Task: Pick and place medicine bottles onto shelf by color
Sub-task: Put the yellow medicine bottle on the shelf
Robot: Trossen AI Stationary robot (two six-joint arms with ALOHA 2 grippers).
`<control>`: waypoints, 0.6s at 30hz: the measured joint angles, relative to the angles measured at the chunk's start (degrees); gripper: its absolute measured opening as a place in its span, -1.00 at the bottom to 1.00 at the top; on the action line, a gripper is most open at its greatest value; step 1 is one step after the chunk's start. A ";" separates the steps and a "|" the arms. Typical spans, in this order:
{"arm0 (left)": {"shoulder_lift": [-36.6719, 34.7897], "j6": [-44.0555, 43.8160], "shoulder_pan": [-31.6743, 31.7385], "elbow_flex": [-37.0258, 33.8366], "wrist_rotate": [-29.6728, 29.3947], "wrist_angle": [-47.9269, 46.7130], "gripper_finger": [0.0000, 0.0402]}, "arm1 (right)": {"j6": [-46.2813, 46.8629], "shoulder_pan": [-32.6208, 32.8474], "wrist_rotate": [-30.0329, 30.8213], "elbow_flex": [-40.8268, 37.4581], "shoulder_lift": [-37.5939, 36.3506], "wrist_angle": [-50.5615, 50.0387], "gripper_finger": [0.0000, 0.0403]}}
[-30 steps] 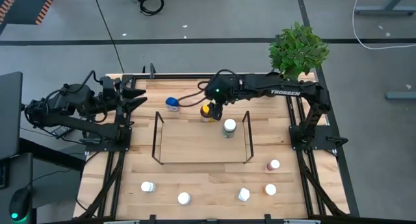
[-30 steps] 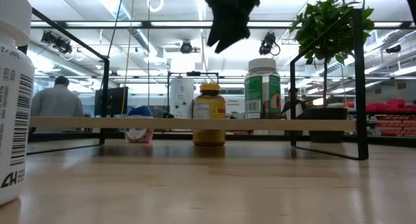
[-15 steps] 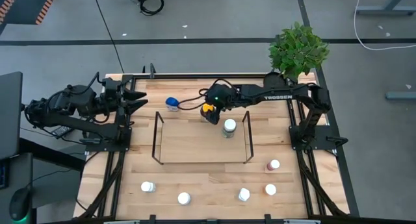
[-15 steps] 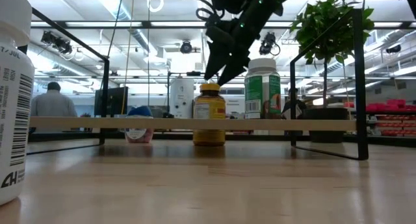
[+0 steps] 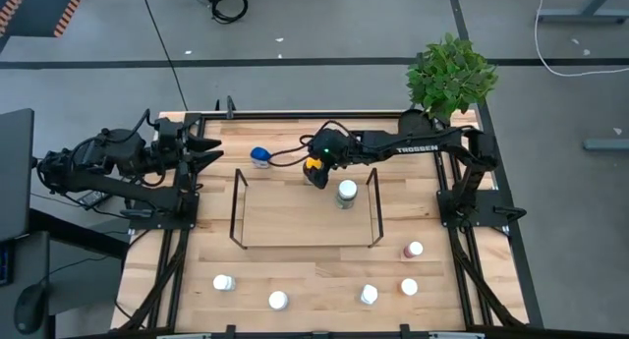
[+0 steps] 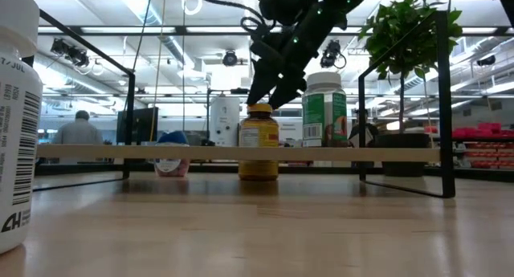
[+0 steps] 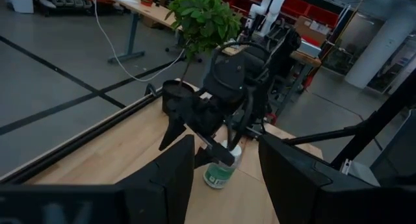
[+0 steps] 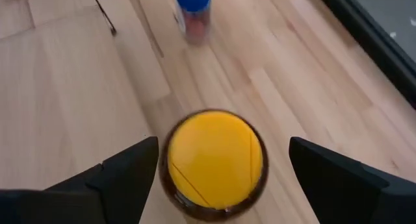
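One amber bottle with a yellow cap [image 5: 313,169] is seen standing upright on the wooden table [image 5: 295,270], just behind the back edge of the shelf [image 5: 304,207], at about 12 o'clock from the shelf's middle. The right gripper [image 5: 319,170] is poised right above it, fingers spread wide to either side of the yellow cap in the right wrist view [image 8: 215,160], with no contact made; in the low view the fingertips [image 6: 265,96] are seen just over the cap [image 6: 259,109]. A blue-capped bottle [image 5: 260,157] is found at 10 o'clock from the amber one, apart from it, also behind the shelf. A green-labelled, white-capped bottle [image 5: 346,194] is placed on the shelf board near its right end frame, at 4 o'clock from the amber bottle. Five more white-capped bottles are spread along the near side of the table: one [image 5: 224,282] at 7 o'clock of the shelf, one [image 5: 278,300] and one [image 5: 369,295] at about 6 o'clock, and two with reddish bodies [image 5: 414,250] [image 5: 409,287] at 4 to 5 o'clock. A potted plant [image 5: 451,77] is set at the table's far right corner. The left gripper [image 5: 204,148] is held at the table's far left edge, well apart from everything, its fingers parted in the left wrist view. A person [image 6: 79,128] is visible in the room beyond, in the low view.
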 joint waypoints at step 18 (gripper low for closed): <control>0.02 -2.14 0.00 0.00 0.17 -1.09 -0.13 | 0.47 0.34 0.51 0.07 2.15 0.76 0.72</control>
